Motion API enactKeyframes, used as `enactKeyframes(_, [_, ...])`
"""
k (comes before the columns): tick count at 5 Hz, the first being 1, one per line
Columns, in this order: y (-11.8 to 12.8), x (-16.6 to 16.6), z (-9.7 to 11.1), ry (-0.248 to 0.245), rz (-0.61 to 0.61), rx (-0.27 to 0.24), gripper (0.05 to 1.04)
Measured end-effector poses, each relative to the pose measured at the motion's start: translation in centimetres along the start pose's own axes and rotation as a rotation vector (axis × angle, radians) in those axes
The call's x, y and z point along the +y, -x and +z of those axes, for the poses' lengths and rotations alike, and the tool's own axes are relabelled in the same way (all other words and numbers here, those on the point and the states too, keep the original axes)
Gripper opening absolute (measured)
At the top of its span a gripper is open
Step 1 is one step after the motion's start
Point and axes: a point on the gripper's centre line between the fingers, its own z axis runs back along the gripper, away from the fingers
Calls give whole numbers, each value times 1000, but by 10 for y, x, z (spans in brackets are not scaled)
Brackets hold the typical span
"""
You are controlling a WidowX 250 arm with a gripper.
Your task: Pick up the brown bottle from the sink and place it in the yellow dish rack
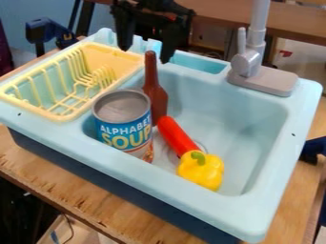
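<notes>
The black gripper (147,50) hangs over the back edge of the toy sink with its two fingers spread apart, one on each side above the neck of a brown bottle (155,90). It stands open and holds nothing that I can see. The bottle is upright inside the light blue sink (270,128), behind a large soup can (124,124). To the right of the can lies a red object (176,135), its lower end against a yellow bell pepper (201,170) with a green stem.
A yellow dish rack (64,116) is set into the sink's left side. The grey faucet (249,64) rises from the back right rim. The sink unit rests on a wooden table (96,202). Blue clamps (47,31) show at the upper left and right edges.
</notes>
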Motion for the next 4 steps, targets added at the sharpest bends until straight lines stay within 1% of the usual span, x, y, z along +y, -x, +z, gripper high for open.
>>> enactKeyframes(1, [-3,1,-9,19,15,23,1003])
enactKeyframes(2, [-7,-5,-13,68,18,2,1003])
enactKeyframes(3, [-6,-2,-18,87,47,17,947])
enactKeyframes(4, [-2,-10,-24,137,64,34,662])
